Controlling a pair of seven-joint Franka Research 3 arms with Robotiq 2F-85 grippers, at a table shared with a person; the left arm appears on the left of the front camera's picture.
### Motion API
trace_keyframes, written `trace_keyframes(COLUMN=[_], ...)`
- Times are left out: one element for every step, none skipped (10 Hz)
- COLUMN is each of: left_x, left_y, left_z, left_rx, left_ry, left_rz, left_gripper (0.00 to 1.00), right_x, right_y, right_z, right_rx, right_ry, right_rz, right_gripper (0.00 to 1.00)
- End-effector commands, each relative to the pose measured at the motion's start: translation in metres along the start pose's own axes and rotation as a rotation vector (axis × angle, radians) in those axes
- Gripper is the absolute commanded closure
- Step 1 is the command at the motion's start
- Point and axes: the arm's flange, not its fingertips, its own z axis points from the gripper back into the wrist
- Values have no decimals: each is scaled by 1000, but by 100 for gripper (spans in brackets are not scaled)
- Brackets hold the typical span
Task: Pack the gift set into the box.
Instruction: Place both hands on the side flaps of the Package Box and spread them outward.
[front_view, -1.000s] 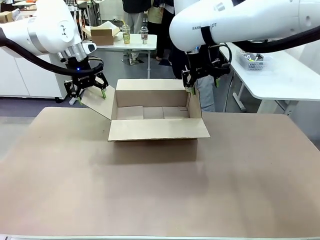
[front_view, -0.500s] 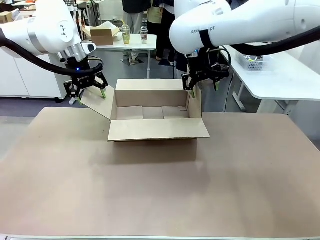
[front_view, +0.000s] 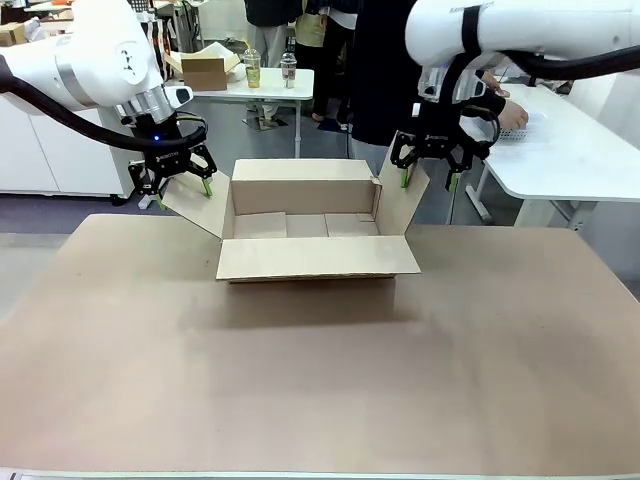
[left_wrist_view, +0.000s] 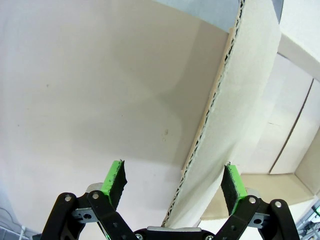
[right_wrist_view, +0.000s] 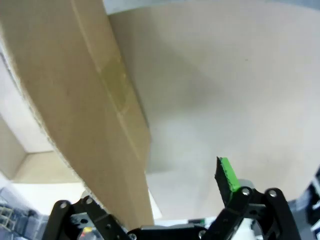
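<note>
A: Left to right, then. How many grippers are there, and what are they doing?

B: Two. The left gripper (front_view: 183, 194), black with green pads, has its jaws spread wide and grips nothing. Between its two fingers rises the left flap (front_view: 195, 205) of the large, shallow brown corrugated cardboard box (front_view: 300, 190). In the left wrist view the flap's fluted edge runs up between the pads (left_wrist_view: 114, 179), closer to one of them. I cannot tell whether it touches.

A: Just the one box?

B: One, with four flaps. It sits on the brown table (front_view: 300, 400) directly between the two grippers, open at the top. The left flap leans outward, the far flap (front_view: 300, 170) stands upright, the near flap (front_view: 318, 258) is folded out towards the camera and the right flap (front_view: 402, 205) leans outward.

A: And the other gripper?

B: The right gripper (front_view: 428, 180) is likewise parted and holds nothing — it straddles the top edge of the right flap. In the right wrist view one green pad (right_wrist_view: 227, 177) shows on the table side of the flap, clear of it; the other finger is behind the cardboard.

A: Anything further right?

B: A person's hand (front_view: 512, 115), beyond the right gripper, over a white side table (front_view: 570, 160).
</note>
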Motion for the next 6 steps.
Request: trace_keyframes(left_x=[0,0,0,0,0,0], left_y=[1,1,1,1,1,1], left_z=[2,2,2,2,2,2], left_rx=[18,18,18,18,18,18], left_ry=[-7,-7,-7,-7,-7,-7], left_rz=[12,12,12,12,12,12], left_gripper=[0,0,0,0,0,0], right_x=[-1,3,6,8,10,11], right_y=[-30,-46,-62,-76,-85,-91], right_z=[-11,-17,-23,-30,-38,-44], right_rx=[161,232,293,330,346,371], right_ry=[61,72,76,82,88,93], right_rz=[-40,-59,-95,-124,-131,-134], right_gripper=[0,0,0,0,0,0])
